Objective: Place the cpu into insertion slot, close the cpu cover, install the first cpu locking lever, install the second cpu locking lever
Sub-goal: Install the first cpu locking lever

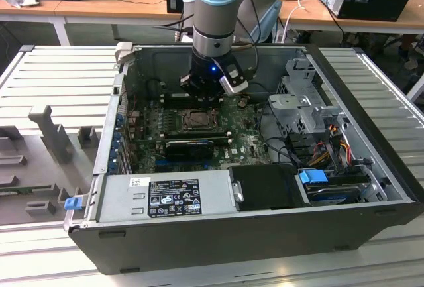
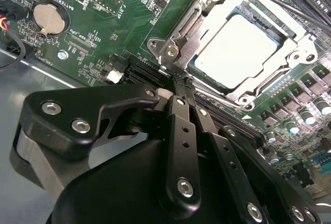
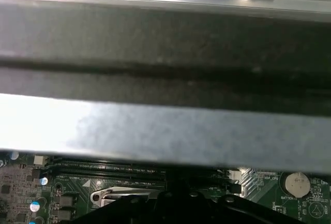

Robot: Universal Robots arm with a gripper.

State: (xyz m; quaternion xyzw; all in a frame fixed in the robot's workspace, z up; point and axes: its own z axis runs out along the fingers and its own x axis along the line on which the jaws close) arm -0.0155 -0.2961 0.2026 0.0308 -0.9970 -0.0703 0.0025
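I saw one cpu, pale and flat, seated in the insertion slot with the silvery cpu cover framing it. My gripper hung tilted just beside the cover's corner, fingers pressed together on nothing, inside the open computer case.

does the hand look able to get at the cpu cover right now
Probably yes: the hand sits right at a corner of the cpu cover, which lies closed over the cpu, with nothing between them in the second wrist view.

A grey arm with pale blue joint caps ends in black, silver-screwed fingers.
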